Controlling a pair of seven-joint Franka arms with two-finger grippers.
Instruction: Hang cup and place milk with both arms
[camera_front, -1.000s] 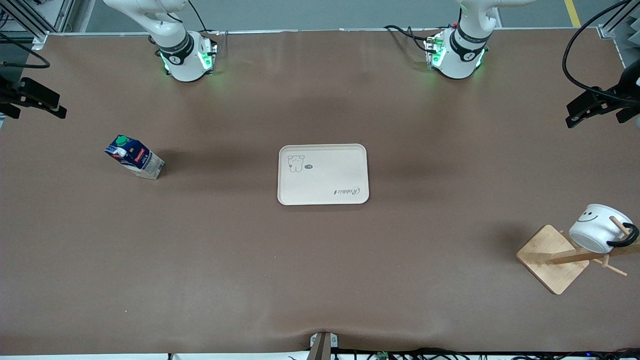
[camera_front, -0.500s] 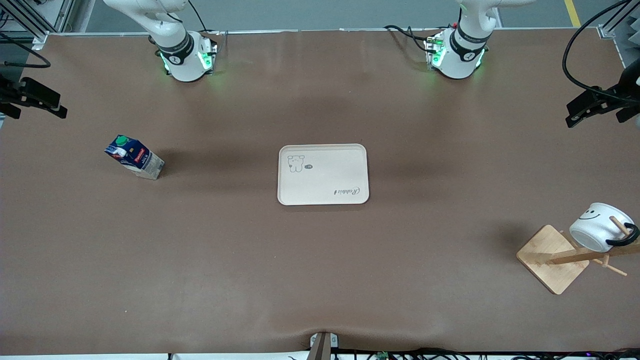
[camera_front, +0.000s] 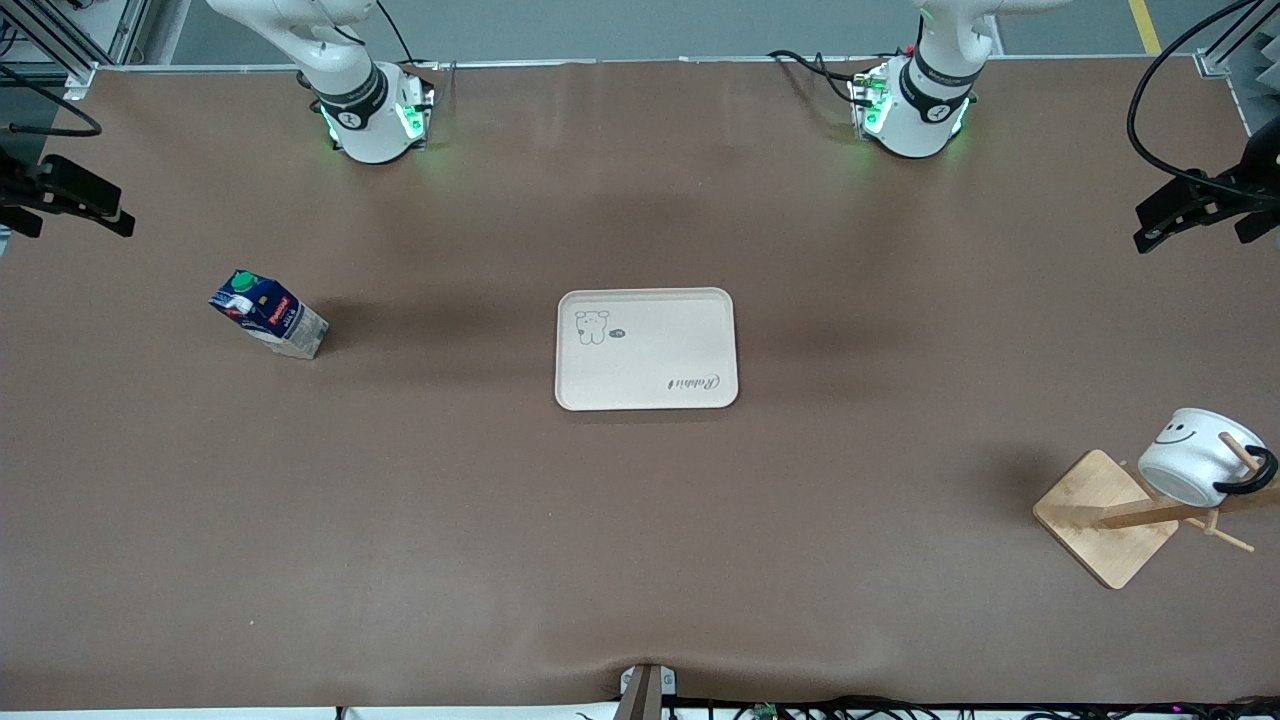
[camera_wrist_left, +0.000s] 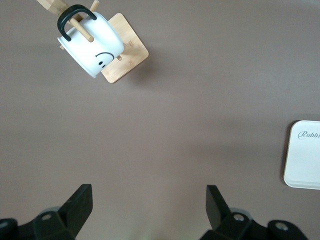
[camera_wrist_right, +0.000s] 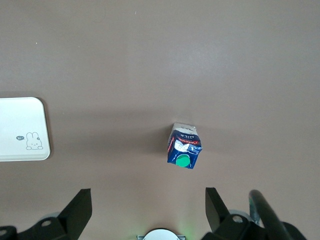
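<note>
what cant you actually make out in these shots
- Both arms in the front view: only the bases and part of the grippers show; the picture's edges cut off the rest.
- Cup rack: the front view's edge cuts off its top.
- Milk carton: label print too small to read.
- Tray: cropped by the left wrist view's edge, lettering incomplete.

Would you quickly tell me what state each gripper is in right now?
Left gripper: jaws open, holding nothing, high over the bare table.
Right gripper: jaws open, holding nothing, high over the table.
</note>
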